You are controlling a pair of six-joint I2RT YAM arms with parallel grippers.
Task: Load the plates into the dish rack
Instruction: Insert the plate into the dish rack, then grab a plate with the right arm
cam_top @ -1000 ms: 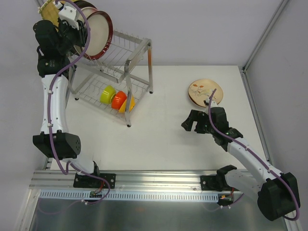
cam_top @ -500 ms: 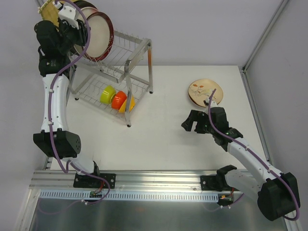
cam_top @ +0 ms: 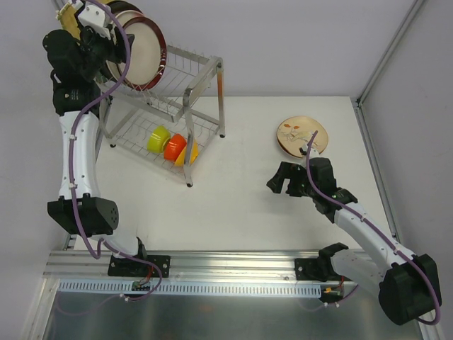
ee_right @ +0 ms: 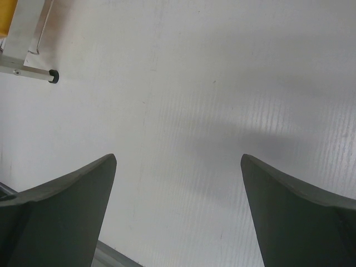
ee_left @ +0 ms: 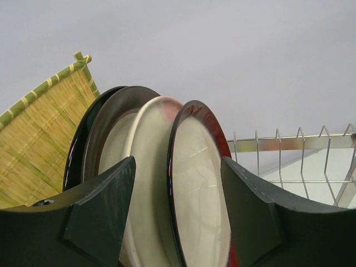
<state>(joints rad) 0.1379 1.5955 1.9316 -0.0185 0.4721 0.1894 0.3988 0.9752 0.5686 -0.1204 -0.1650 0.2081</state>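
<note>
1. Overhead camera: the dish rack (cam_top: 220, 99) stands at the far left of the counter (cam_top: 241, 219). Its upper tier holds a row of plates on edge, with the woven yellow plate (cam_top: 71, 15) at the outer end and the red-rimmed plate (cam_top: 145, 49) at the inner end. My left arm is stretched tall and nearly straight, and the left fingers (cam_top: 107, 44) are up against that row. Three bowls (cam_top: 174, 146) sit in the lower tier.
2. Same view, the relation that matters: one floral plate (cam_top: 302, 136) lies flat on the counter at the far right, well apart from the rack. It lies just beyond the right fingers (cam_top: 283, 178) and a little to their right. It is round, so it has no long axis and any stretch of rim would serve. The right arm is plainly the nearer one. It is folded low, its fingers spread wide over bare counter with nothing in them.
3. Left wrist camera: the left fingers are parted and straddle the red-rimmed plate and the pale plate (ee_left: 147, 178) beside it, both upright. I judge the grasp released, though one finger sits too close to the rim to rule out contact.
4. Right wrist camera: I see only counter between the spread fingers, and a rack foot (ee_right: 52, 76) at top left. The floral plate is out of frame, so I would have to turn toward it first.
</note>
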